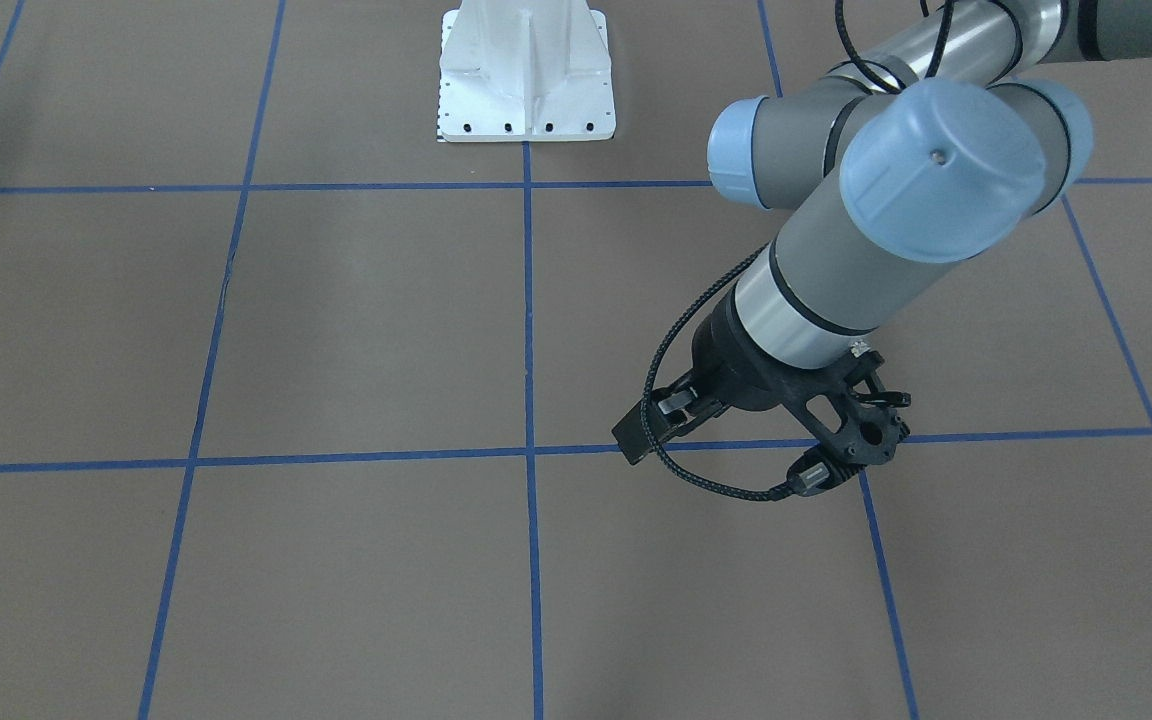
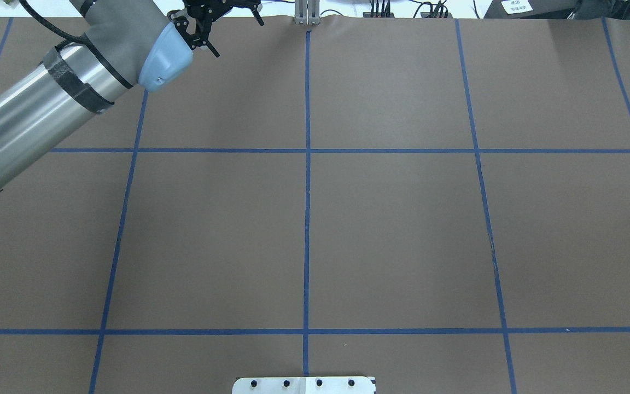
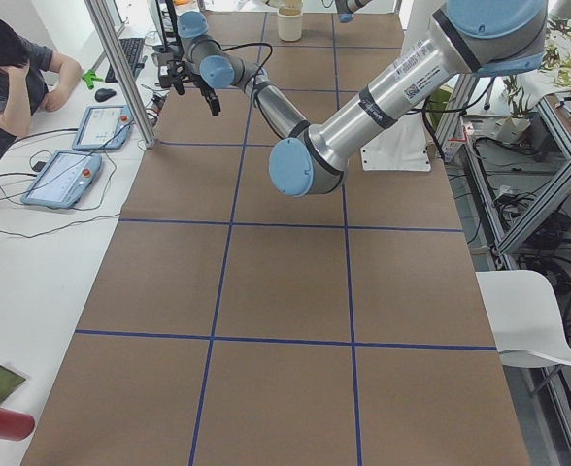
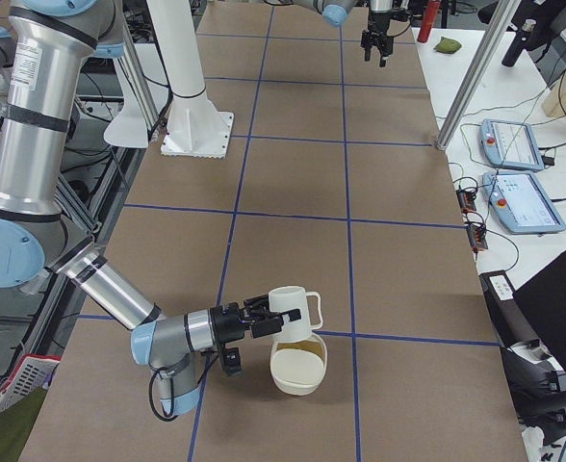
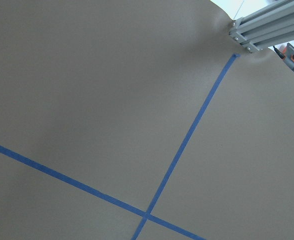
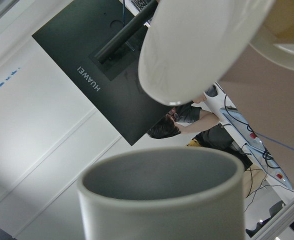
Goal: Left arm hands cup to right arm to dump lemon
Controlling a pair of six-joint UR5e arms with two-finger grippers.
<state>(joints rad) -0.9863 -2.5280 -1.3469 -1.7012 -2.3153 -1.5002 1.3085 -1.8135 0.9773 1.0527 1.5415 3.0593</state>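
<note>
Since cup [image 4: 291, 310] hangs at right gripper [image 4: 260, 318] above bowl [image 4: 297, 377], handover judged done; right grip unreadable; left gripper [image 4: 374, 53] fingers apart, empty; dump unconfirmed.

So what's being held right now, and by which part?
Apparently the small white mug, at the right tool, gripped on the side away from its handle.

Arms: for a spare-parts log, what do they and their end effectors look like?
Both the left arm and right arm have silver tubes, grey joints with pale-blue caps and a white barcode label. The left end effector and right end effector are black; a braided black cable loops at the left wrist.
</note>
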